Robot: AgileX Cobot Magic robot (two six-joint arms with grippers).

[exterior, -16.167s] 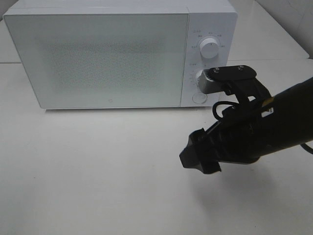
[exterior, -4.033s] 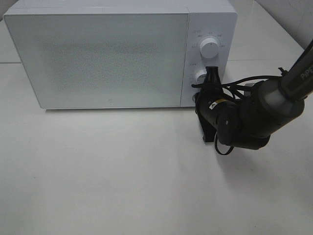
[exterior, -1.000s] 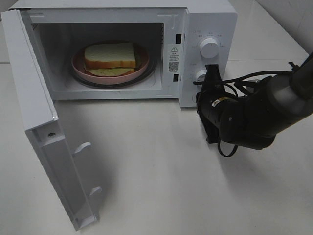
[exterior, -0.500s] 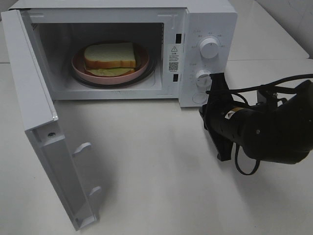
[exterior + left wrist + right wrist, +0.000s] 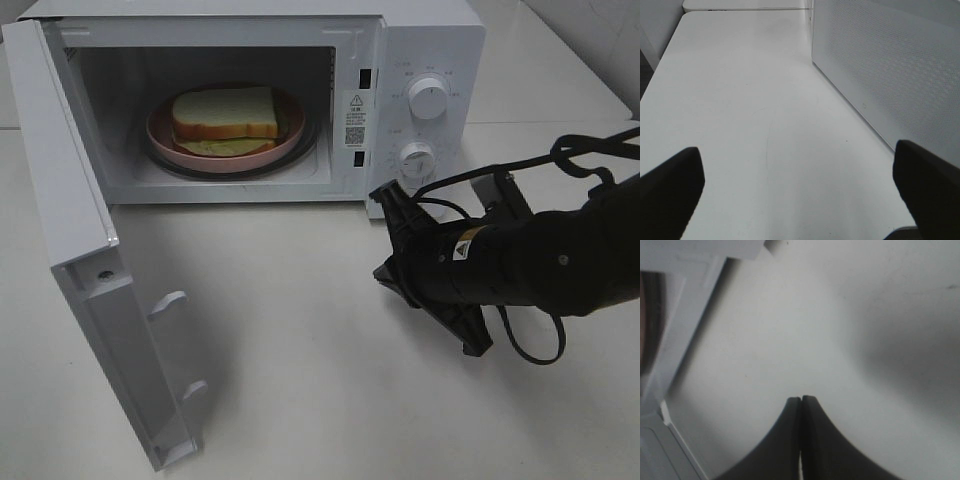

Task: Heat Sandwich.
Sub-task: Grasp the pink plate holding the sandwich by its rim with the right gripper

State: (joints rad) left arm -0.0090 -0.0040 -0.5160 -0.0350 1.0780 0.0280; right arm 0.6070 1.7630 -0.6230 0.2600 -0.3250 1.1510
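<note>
The sandwich (image 5: 224, 113), white bread with tan crust and pale filling, lies on a round pink plate (image 5: 160, 135) inside the open white microwave (image 5: 425, 40). My right gripper (image 5: 385, 193) is shut and empty, low over the table just in front of the microwave's lower right corner, below the lower knob (image 5: 415, 158). In the right wrist view its fingertips (image 5: 800, 399) are pressed together over bare table. My left gripper (image 5: 797, 150) stands wide open with nothing between its fingers, beside the outer face of the swung-out door (image 5: 890, 75). It does not show in the exterior view.
The microwave door (image 5: 90, 260) hangs open to the left and reaches out toward the table's front. The upper knob (image 5: 428, 98) sits on the control panel. The right arm's black body and cables (image 5: 560, 270) lie across the right side of the table.
My right arm has drawn back from the lower knob and dropped lower and leftward, its shut tip now at the microwave's bottom right corner. Door and sandwich have not moved.
</note>
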